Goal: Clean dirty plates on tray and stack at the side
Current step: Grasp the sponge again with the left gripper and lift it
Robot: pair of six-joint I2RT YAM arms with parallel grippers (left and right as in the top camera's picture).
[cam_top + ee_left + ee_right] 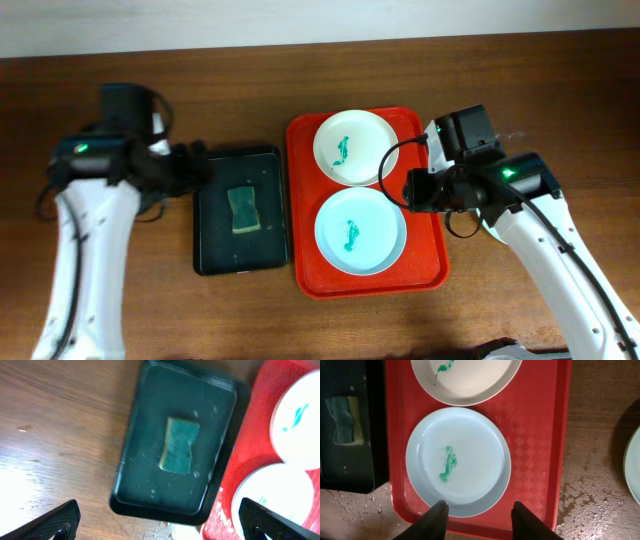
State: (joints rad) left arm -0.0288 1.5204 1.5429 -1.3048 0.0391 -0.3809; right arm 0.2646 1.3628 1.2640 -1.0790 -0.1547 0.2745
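Note:
The red tray holds a white plate at the back and a pale mint-blue plate at the front, each with a teal smear in its centre. My right gripper is open and empty above the tray's right side. In the right wrist view its fingers straddle the rim of the mint-blue plate on the tray. Another pale plate shows partly on the bare table at that view's right edge. My left gripper is open and empty over the black tray's left edge.
A black tray with a green sponge lies left of the red tray, touching it. In the left wrist view the sponge sits mid-tray, fingers spread wide. The table by the red tray's right side looks wet.

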